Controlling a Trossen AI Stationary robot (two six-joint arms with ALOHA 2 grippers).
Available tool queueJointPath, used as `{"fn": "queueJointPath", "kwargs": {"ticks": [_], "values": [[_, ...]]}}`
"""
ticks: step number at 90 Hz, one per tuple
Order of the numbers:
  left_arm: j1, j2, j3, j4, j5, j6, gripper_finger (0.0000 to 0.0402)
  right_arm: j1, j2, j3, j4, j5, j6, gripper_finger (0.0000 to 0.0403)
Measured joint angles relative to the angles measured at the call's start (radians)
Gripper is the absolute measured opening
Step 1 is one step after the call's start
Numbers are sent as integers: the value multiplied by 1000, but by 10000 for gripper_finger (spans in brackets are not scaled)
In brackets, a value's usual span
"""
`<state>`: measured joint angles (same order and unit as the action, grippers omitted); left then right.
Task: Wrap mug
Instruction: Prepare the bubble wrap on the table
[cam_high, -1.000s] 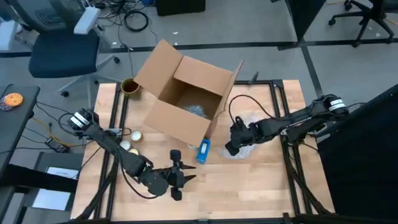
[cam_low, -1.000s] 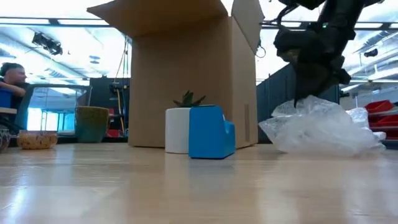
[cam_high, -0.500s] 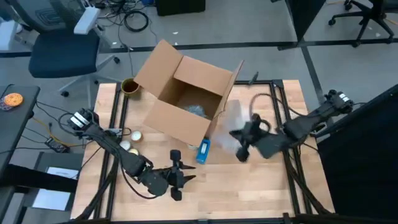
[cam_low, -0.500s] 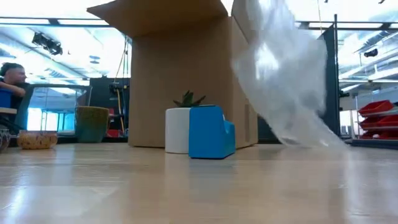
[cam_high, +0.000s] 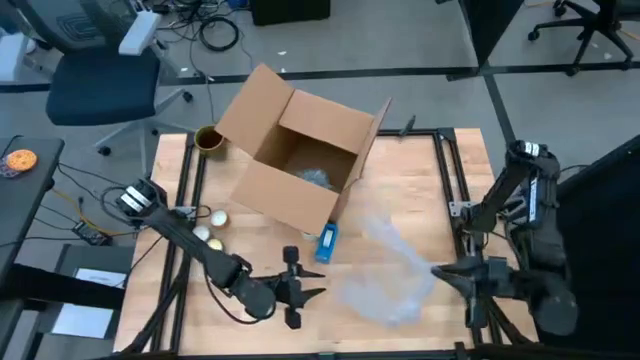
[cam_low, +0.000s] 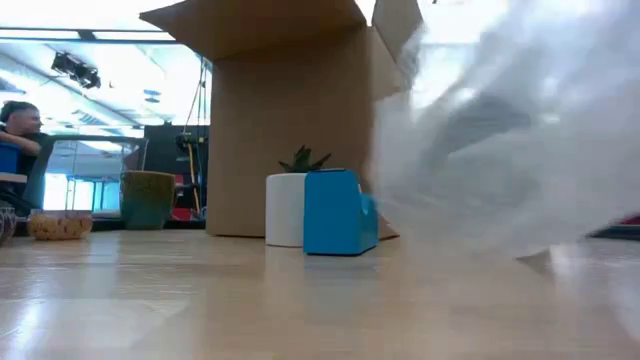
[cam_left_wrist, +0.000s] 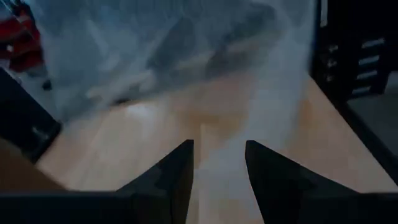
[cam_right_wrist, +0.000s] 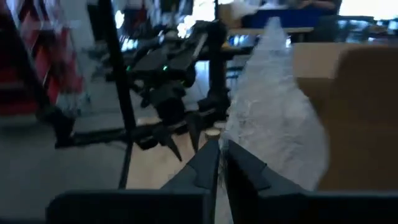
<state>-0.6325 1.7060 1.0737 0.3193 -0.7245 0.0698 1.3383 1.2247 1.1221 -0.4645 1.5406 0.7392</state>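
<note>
A clear bubble-wrap sheet (cam_high: 388, 272) stretches from beside the blue tape dispenser (cam_high: 327, 241) toward the table's near right. My right gripper (cam_high: 441, 272) is shut on its right edge. My left gripper (cam_high: 310, 288) stands open near the front edge, just left of the sheet, with nothing between its fingers (cam_left_wrist: 219, 149). An olive mug (cam_high: 208, 138) stands on its base at the far left, beside the open cardboard box (cam_high: 300, 160). In the low view the wrap (cam_low: 500, 150) is a blur filling the right side. My right gripper pinches the bubble wrap by an edge (cam_right_wrist: 239, 140) between its two shut fingers, coming level from the table's right side. The sheet spreads away from the fingertips toward the box. How much of it lies on the table I cannot tell.
Two small white round things (cam_high: 210, 225) lie at the left. In the low view a white pot with a plant (cam_low: 288, 208) stands next to the dispenser. Black frame rails (cam_high: 455, 190) run along the table's sides. Bare wood lies along the front edge.
My right gripper has swung from beside the box toward the table's near right corner, shut on the bubble wrap. The wrap, first a crumpled heap by the box, was lifted and drawn out into a long sheet toward the near edge. My left gripper has edged right.
</note>
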Motion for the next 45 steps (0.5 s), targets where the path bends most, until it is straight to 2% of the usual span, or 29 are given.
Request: {"fn": "queueJointPath", "kwargs": {"ticks": [13, 25, 34, 45], "values": [[43, 107, 9, 187, 159, 29, 131, 7, 0, -170, 4, 18, 303, 0], [81, 203, 79, 178, 277, 6, 131, -52, 0, -319, 4, -40, 561, 0], [104, 279, 154, 106, 300, -28, 131, -109, -1, -386, 3, -107, 660, 0], [124, 372, 241, 45, 364, -72, 131, -171, -21, -394, -39, -161, 663, 0]]}}
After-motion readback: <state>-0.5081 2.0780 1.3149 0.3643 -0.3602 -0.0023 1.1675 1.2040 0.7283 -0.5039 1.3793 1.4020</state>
